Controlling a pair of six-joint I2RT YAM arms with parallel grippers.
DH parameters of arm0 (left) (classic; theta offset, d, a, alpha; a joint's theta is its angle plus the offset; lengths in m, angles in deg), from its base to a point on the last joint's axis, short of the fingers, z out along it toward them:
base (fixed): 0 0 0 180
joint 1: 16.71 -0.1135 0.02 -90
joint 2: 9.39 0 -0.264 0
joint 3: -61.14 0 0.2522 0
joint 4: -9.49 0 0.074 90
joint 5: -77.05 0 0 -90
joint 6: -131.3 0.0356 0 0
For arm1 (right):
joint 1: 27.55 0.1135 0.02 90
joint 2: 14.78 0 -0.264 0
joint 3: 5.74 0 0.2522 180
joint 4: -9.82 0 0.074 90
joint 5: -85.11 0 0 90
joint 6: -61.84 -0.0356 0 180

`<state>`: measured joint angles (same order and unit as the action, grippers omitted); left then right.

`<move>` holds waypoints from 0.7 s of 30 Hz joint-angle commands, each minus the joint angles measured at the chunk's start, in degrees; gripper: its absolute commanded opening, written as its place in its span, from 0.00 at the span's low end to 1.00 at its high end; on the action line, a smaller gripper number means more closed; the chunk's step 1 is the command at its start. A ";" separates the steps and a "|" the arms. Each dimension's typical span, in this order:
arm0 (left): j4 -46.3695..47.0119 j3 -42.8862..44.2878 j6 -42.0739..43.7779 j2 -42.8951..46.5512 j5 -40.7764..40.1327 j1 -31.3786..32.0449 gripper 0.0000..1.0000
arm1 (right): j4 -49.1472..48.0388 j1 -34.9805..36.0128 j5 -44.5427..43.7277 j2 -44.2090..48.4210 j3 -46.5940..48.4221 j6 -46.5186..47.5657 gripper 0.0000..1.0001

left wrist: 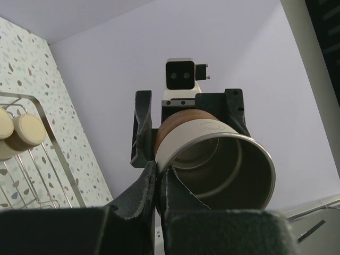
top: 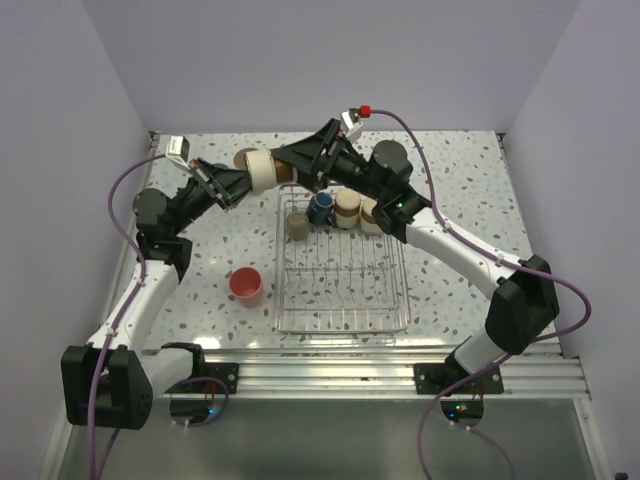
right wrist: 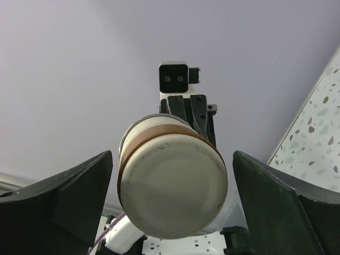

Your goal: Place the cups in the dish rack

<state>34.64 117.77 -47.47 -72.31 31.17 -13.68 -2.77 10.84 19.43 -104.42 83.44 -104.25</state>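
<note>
Left gripper is clamped on the rim of the cream, brown-banded, steel-lined cup, holding it sideways in the air just beyond the silver wire dish rack, base aimed between the right gripper's wide-apart jaws: looks like a handover setup.

I see the dish rack in the middle of the table. A few cups sit in its far end. A lone cup stands just left of it. Behind it, a raised cup hangs between my left gripper and right gripper.
</note>
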 commanded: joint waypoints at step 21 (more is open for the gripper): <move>-5.07 -2.27 3.52 3.32 -10.11 3.56 0.49 | 4.45 -0.94 4.34 1.40 3.95 2.70 0.25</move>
<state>30.36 116.22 -45.46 -70.12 22.91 -9.97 0.12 10.60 21.94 -104.95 84.84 -103.25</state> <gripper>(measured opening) 0.447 0.729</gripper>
